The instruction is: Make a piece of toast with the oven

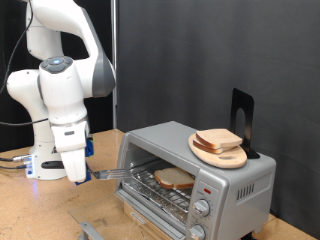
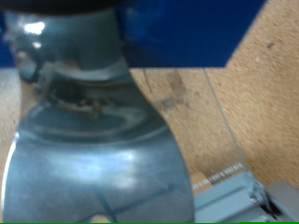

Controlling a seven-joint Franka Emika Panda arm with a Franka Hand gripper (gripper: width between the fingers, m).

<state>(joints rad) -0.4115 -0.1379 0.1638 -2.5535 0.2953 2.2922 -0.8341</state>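
Note:
The silver oven (image 1: 240, 178) stands at the exterior view's lower right with its glass door (image 1: 92, 230) folded down open. One piece of toast (image 1: 175, 180), pale with a tan crust, lies on the wire rack (image 1: 160, 192) inside. My gripper (image 1: 77, 172) hangs to the left of the oven, shut on a shiny metal spatula (image 1: 112, 175) whose blade points at the oven's opening, short of the slice. In the wrist view the spatula blade (image 2: 89, 159) fills most of the picture and a blue finger shows across the top; the door's edge (image 2: 234, 191) shows in a corner.
On top of the oven sits a round wooden board (image 1: 232, 158) with stacked bread slices (image 1: 218, 139), and a black stand (image 1: 242, 112) rises behind it. Two round knobs (image 1: 203, 208) and a red light (image 1: 207, 189) are on the oven's front. The table is wooden.

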